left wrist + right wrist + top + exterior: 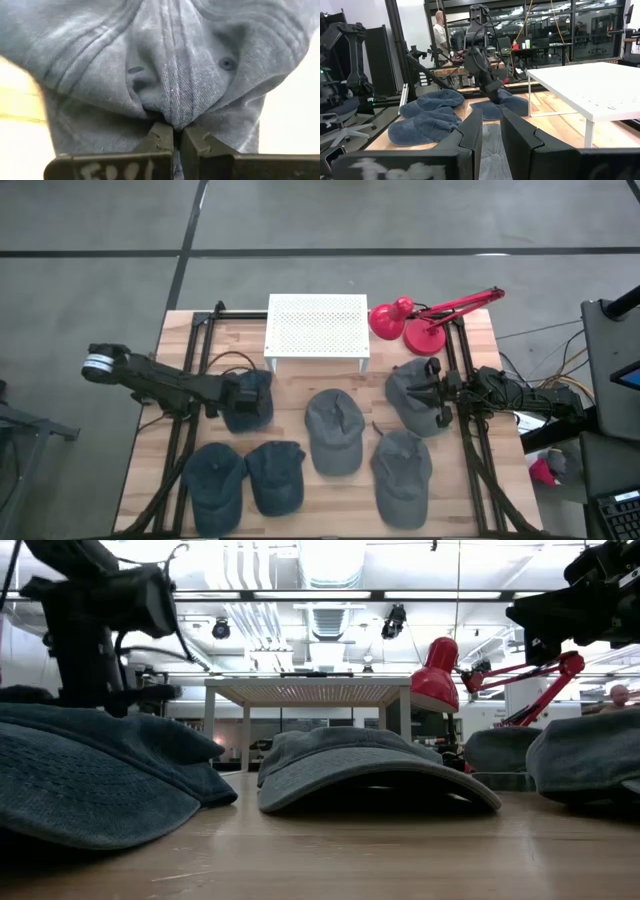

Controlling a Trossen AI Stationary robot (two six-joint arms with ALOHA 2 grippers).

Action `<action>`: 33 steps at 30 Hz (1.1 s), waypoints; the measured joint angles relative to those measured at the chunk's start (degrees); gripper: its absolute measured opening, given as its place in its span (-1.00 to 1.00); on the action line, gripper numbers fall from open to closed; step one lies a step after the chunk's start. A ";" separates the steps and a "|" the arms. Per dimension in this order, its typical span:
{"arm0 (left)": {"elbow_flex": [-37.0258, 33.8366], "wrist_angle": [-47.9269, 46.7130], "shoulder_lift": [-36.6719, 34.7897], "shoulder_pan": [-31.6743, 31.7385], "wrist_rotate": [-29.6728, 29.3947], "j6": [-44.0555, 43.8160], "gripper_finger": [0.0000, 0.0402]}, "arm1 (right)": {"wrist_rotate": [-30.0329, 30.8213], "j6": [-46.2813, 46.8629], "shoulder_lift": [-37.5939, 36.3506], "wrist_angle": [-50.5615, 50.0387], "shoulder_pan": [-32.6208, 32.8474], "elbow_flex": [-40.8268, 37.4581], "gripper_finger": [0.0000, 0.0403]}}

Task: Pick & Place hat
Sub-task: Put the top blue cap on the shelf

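— On the table's left, what step?
— Left gripper (172, 131) pinches a hat (250, 400) by its crown: the grasp.
— Next?
— Probably a lift toward the rack (317, 325). Right gripper (490, 131) waits, narrow.

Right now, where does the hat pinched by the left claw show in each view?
High: hat left of centre, below white stand.
Low: cannot pick it out behind nearer hats.
Left wrist: hat fills the picture.
Right wrist: hat mid-picture, beside the stand.
Landmark: the white stand.
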 joint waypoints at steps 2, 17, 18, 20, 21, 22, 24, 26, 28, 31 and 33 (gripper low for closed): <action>0.71 -1.94 -1.63 0.00 -0.07 0.53 -0.99 | 0.00 0.00 0.00 0.00 -0.01 0.00 -0.69; 16.09 -28.95 -8.66 -0.04 2.71 4.77 -1.00 | 0.00 0.00 0.00 -0.02 -0.02 0.00 -0.69; 17.86 -31.34 -8.72 -0.04 2.56 4.94 -1.00 | 0.00 0.00 0.00 -0.01 0.00 0.00 -0.69; 21.66 -35.66 -8.72 -0.04 1.48 5.12 -1.00 | 0.00 0.00 0.00 -0.02 -0.01 -0.02 -0.69; 23.56 -37.83 -8.64 -0.06 0.49 5.15 -1.00 | 0.00 0.00 0.00 -0.02 -0.02 -0.02 -0.69; 25.38 -39.95 -8.52 -0.07 -0.72 5.14 -1.00 | 0.00 -0.02 0.00 -0.02 -0.02 -0.02 -0.69; 28.94 -43.35 -8.21 -0.07 -3.63 5.10 -1.00 | 0.00 0.00 0.00 -0.02 0.00 -0.02 -0.69; 32.37 -45.57 -7.80 -0.07 -6.72 5.00 -1.00 | 0.00 -0.02 0.00 -0.02 -0.02 0.00 -0.69; 35.41 -46.96 -7.33 -0.03 -9.61 5.23 -1.00 | 0.00 -0.02 0.00 -0.02 -0.02 -0.01 -0.69; 39.46 -46.75 -6.62 -0.04 -13.89 7.30 -1.00 | 0.00 -0.02 0.00 -0.02 0.00 -0.01 -0.69; 42.05 -46.76 -5.79 -0.04 -16.22 8.63 -1.00 | 0.00 -0.02 0.00 -0.02 0.00 -0.02 -0.69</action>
